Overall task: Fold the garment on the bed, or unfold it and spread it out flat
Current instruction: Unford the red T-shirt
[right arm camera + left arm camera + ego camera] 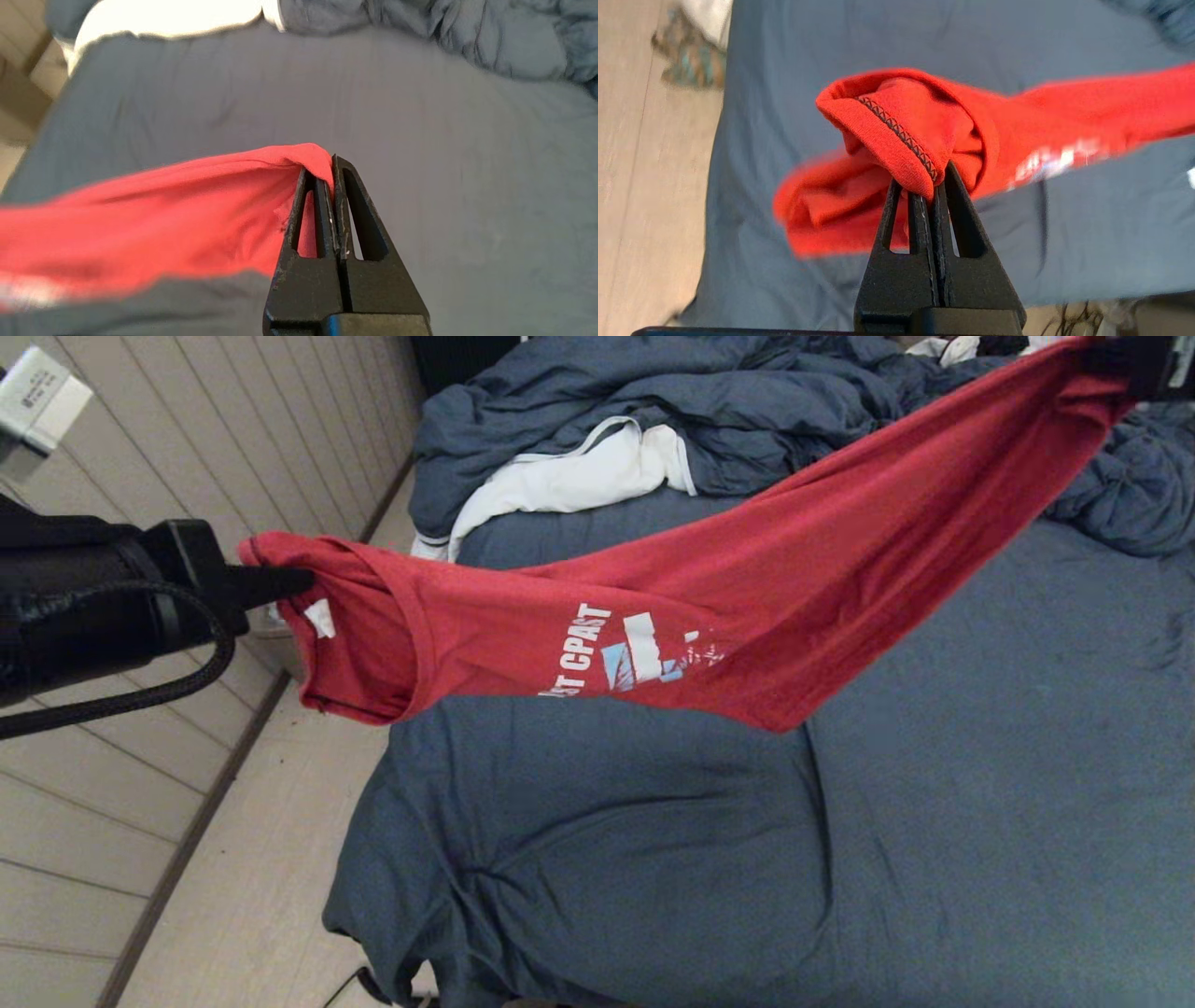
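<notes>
The red T-shirt hangs stretched between the left gripper and the right gripper, above the bed, print showing.

Garment: matt red knit cloth. Bed: matt cloth sheet. Floor: pale wood.

The shirt hangs taut in the air between the left claw and the right claw, each clamped on an end, barring the way across the bed. Beneath it the near sheet lies flat and open. Farther back, a rumpled duvet and a white cloth crowd the bed. Bare floor runs along the bed's left side.
</notes>
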Robot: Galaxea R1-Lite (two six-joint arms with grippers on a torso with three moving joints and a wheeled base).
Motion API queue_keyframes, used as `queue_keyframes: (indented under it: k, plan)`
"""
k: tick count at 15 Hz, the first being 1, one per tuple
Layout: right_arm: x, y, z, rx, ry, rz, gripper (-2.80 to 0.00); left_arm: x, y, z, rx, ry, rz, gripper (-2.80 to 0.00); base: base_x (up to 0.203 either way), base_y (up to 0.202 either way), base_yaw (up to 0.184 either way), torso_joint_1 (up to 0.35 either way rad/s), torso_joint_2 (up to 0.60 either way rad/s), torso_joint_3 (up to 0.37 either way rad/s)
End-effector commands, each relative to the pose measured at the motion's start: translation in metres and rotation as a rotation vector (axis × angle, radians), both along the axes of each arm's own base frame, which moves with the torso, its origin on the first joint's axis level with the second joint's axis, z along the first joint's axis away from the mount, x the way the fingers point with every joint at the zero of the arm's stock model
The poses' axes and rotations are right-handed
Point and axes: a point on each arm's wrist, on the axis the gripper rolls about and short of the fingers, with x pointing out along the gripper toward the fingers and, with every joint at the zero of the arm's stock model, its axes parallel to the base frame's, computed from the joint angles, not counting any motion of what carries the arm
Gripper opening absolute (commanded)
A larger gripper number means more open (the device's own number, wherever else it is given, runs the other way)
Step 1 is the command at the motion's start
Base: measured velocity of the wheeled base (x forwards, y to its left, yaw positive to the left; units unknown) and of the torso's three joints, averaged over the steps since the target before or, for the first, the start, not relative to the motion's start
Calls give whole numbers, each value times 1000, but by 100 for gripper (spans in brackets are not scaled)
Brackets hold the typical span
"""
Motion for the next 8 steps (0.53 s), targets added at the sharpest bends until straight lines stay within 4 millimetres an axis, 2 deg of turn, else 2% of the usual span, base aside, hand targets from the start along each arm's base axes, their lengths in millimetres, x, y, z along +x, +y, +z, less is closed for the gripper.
queue_keyframes:
  k: [1,6,8]
  plan:
    - [-24,-7,-2,-11,35,29,-280,-24,11,-9,18,32,-8,-280,0,0,0,0,0,0]
    - [-85,-25,-18,-40,212,93,-280,-104,49,-27,71,120,-109,-280,0,0,0,0,0,0]
    - [-109,-33,-21,-47,234,103,-280,-134,63,-34,81,151,-158,-280,0,0,0,0,0,0]
